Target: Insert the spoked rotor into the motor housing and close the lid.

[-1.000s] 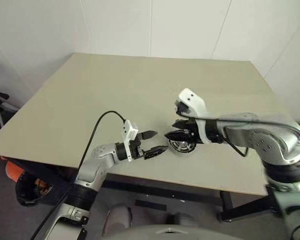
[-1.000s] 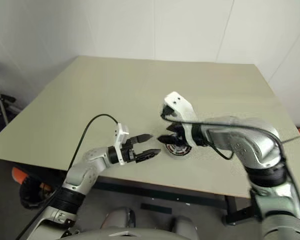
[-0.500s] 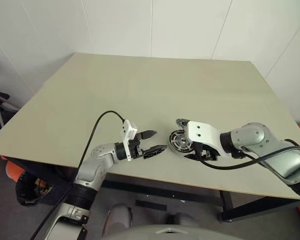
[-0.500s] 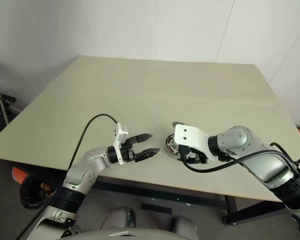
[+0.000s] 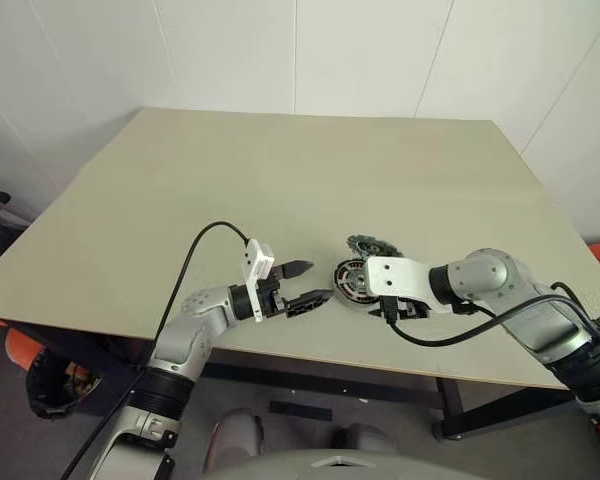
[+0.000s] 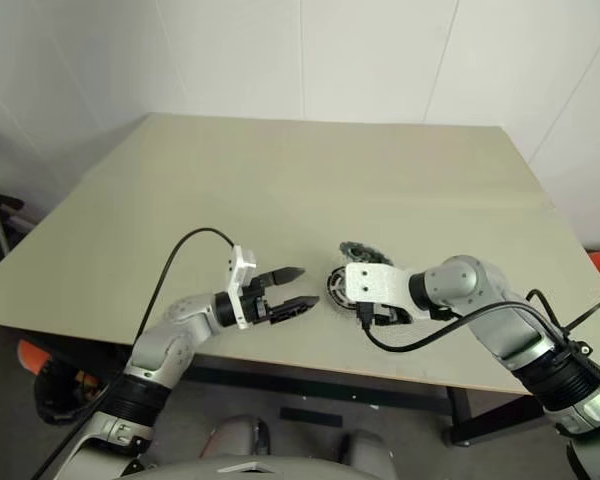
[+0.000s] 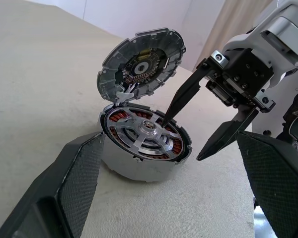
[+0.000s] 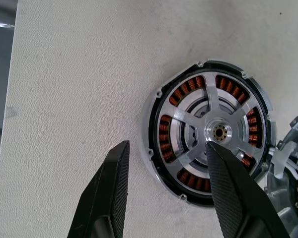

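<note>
Your spoked rotor (image 8: 208, 133) sits inside the motor housing (image 7: 139, 166) at centre frame, lid (image 7: 141, 62) standing open behind. Right gripper (image 8: 166, 186) is spread, empty, 1 fingertip over the hub. Left gripper (image 5: 318, 282) gapes wide, empty, just beside.

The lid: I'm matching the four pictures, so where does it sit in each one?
Left eye view: the lid stands open behind the motor housing.
Right eye view: the same, behind the housing.
Left wrist view: tilted up above the housing.
Right wrist view: partly in view beside the housing.
Shared landmark: the spoked rotor seated in the housing.
</note>
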You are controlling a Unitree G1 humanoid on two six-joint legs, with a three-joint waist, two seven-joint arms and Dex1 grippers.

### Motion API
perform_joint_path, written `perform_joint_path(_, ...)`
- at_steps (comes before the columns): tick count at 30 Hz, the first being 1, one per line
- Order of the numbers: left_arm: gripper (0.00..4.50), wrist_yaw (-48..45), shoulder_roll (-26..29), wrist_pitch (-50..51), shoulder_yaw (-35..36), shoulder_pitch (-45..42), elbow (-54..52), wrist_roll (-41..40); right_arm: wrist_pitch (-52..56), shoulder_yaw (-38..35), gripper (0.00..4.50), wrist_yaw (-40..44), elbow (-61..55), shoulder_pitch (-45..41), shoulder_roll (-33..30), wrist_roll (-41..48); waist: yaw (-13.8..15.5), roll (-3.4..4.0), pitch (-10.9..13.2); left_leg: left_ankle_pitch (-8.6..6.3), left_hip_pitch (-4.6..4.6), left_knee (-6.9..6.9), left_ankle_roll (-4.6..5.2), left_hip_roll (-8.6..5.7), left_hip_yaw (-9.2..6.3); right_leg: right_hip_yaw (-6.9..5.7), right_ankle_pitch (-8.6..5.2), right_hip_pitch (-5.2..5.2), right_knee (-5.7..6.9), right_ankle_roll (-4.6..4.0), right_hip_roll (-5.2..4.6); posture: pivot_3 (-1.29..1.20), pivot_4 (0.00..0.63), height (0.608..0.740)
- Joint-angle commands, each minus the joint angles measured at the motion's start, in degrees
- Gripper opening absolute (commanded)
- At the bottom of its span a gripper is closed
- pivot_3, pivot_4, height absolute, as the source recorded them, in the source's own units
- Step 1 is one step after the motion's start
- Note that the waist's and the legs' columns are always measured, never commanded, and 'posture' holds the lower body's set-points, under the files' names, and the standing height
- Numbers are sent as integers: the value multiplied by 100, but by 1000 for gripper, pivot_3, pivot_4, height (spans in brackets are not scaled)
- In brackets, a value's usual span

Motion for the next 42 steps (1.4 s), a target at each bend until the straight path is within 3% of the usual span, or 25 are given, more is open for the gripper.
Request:
perform_joint_path(1,4500,20,4,8,63,-58,-229,-93,-152,-5,2700,77,50,-123,122,-189,0,0,0,0,0,1,1,0,0,0,0,0,0,0,0,0,0,740)
perform_joint_path(8,4500,58,23,63,73,-40,-312,-112,-184,-52,2700,244,116,-55,251,-329,-1,0,0,-1,6,4,1,1,0,0,0,6,2,-1,0,0,0,740)
perform_joint_path(11,4500,77,28,93,75,-26,-359,-118,-203,-120,2119,297,155,-14,213,-344,-1,0,0,-1,6,5,1,1,0,0,0,6,4,-1,0,0,0,740)
perform_joint_path(17,4500,80,27,111,75,-25,-372,-123,-196,-269,90,407,99,122,106,-348,-1,0,-1,-1,6,7,1,1,0,0,1,8,4,-1,0,0,0,740)
perform_joint_path(26,4500,121,-6,139,68,-60,-382,-127,23,-386,38,416,-22,177,91,-339,7,1,-2,-2,9,12,3,1,0,0,1,13,5,-1,-1,0,0,740)
perform_joint_path(31,4500,148,-17,134,79,-66,-377,-125,2075,-850,38,143,-715,-7,593,384,7,2,-2,-2,7,11,4,1,-1,0,1,10,6,-2,-1,0,0,740)
perform_joint_path(38,4500,110,-22,103,87,-67,-310,-133,4729,-1191,38,-347,-1512,-400,650,924,16,3,-2,-2,-3,11,4,1,0,0,0,-4,13,-3,0,0,0,740)
perform_joint_path(42,4500,86,-38,115,79,-74,-292,-149,6560,-1487,38,-830,-1813,-759,1058,1314,13,4,-2,-1,0,10,1,1,0,1,0,-5,14,-3,0,0,0,740)
